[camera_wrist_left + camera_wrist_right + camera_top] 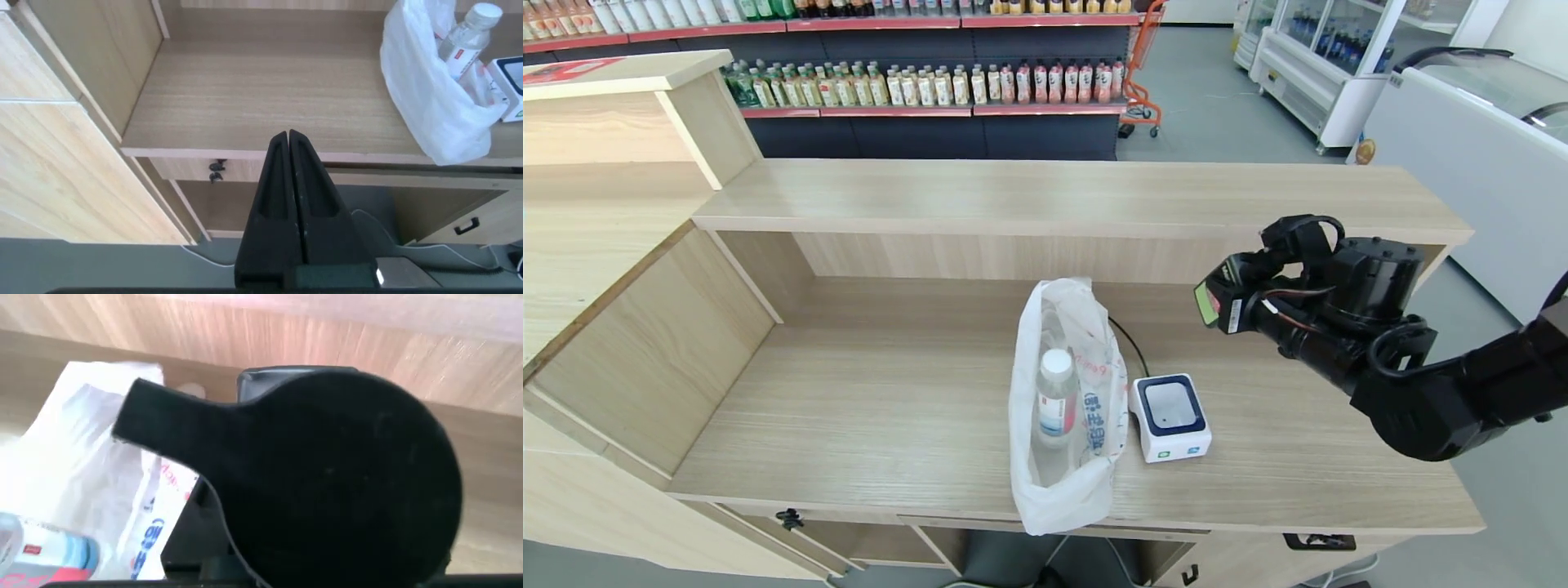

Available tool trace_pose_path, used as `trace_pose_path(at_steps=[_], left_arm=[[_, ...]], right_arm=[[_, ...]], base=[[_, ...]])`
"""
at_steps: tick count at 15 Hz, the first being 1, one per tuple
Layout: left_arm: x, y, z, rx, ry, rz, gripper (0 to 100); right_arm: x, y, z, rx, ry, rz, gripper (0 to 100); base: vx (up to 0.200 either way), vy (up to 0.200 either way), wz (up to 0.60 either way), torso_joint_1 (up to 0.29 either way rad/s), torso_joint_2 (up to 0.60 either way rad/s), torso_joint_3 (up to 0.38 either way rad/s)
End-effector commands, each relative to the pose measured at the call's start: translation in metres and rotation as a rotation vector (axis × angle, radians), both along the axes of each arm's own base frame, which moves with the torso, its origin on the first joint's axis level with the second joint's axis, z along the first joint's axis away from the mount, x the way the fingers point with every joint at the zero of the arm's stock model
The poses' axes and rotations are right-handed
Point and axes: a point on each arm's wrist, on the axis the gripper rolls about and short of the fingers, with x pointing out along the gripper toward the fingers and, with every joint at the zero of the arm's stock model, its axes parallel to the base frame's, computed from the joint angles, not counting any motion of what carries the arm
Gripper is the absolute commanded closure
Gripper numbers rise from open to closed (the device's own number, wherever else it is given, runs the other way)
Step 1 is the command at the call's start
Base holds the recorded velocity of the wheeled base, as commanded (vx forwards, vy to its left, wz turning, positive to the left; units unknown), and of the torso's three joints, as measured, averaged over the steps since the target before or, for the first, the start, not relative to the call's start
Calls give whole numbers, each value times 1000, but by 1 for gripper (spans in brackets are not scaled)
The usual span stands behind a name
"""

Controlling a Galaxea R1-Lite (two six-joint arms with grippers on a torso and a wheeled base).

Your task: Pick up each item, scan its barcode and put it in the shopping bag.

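Standing at the checkout: bottle in the bag, right arm up beside the scanner

The white plastic shopping bag (1058, 498) sits upright near the front edge of the wooden counter (866, 408), its mouth gaping open. A clear bottle (1056, 400) with a white cap and a red and blue label stands inside it. Just to the right is the small white scanner (1172, 418), window facing up, with the bag's plastic bulging against its side. A thin black cable (1129, 347) runs from the scanner toward the far side and slips behind the bag.

The right arm (1413, 392) comes in from the right. The right gripper (1215, 304) hangs above the counter, to the right of the scanner and farther back, in front of the raised ledge (1054, 196). From where I stand I cannot tell whether that claw is spread or closed. In the right wrist view a black rounded shape (327, 474) covers most of the scene, with the bag and bottle label peeking out past it.

The left gripper (288, 151) is held up high, its camera looking down on the counter's near edge and a drawer front with a small dark lock (216, 170). Its two black blades are pressed together with nothing between them, well apart from the bag.

Beyond the ledge, store shelves (931, 86) carry rows of drink bottles, and an orange cart (1143, 73) stands at the aisle's end. A white chest freezer (1478, 139) sits on the far right.
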Motion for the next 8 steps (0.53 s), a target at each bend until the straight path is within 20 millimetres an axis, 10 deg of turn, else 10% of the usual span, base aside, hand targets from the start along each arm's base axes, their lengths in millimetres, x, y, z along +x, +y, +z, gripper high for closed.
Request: trace_pose_path(at_steps=[1,8], left_arm=[[0,0,0,-1,0,0,100],[0,0,0,-1,2,0,100]], right_arm=[[2,5,6,5,-14,15,100],[17,36,-18,-25,115,127,100]], base=[[0,0,0,0,0,0],[0,0,0,0,0,0]])
